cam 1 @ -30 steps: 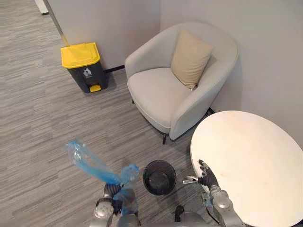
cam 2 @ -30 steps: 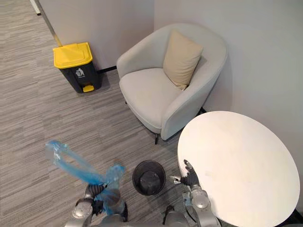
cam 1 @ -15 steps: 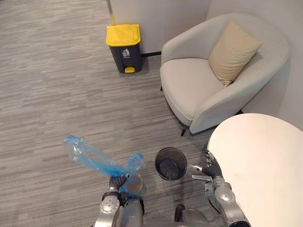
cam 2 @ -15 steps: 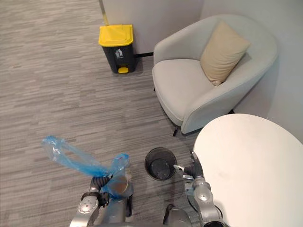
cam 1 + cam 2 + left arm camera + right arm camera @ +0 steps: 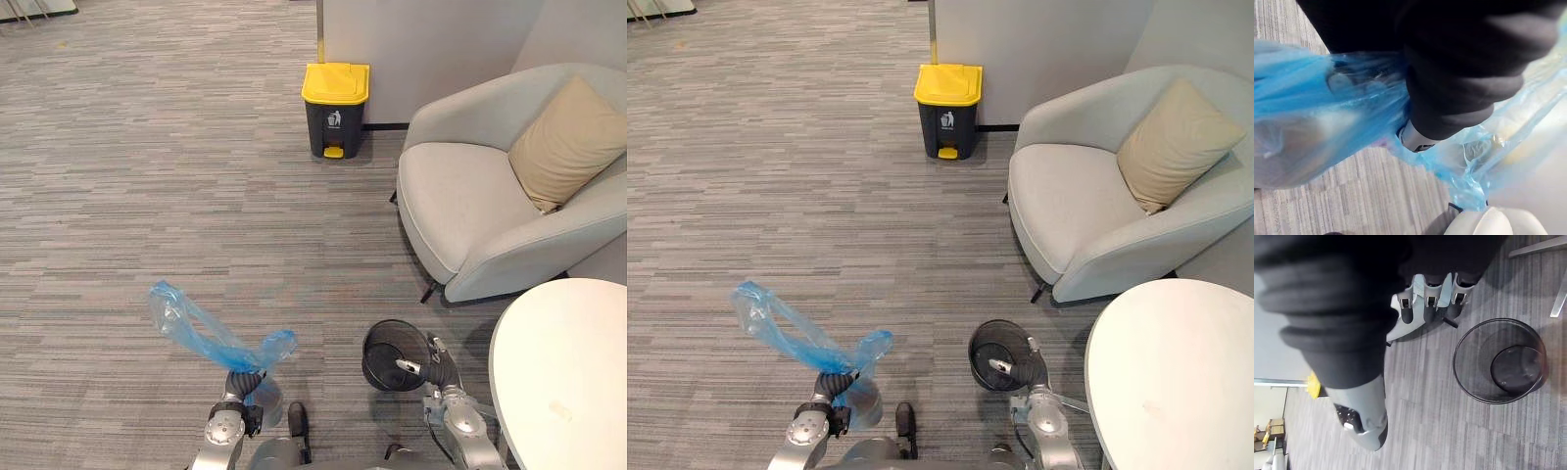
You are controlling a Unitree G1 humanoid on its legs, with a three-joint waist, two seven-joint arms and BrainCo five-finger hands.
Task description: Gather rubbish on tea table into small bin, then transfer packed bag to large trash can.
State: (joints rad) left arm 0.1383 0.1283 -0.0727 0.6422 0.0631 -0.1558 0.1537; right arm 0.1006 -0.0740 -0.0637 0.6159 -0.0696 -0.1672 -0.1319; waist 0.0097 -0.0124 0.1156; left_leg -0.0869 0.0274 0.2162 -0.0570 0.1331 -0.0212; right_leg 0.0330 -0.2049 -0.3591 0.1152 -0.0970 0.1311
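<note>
Above the floor [image 5: 147,196], the left robot hand [image 5: 238,384] grips one blue bag [image 5: 196,333]; the right robot hand [image 5: 438,370] hangs relaxed and empty beside one small bin [image 5: 382,357], one yellow-lidded can [image 5: 335,96] well apart.

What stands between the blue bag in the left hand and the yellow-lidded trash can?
Nothing visible. The left hand grips the blue bag; bare carpet runs from it to the trash can. The armchair and small black bin stand right of that path.
</note>
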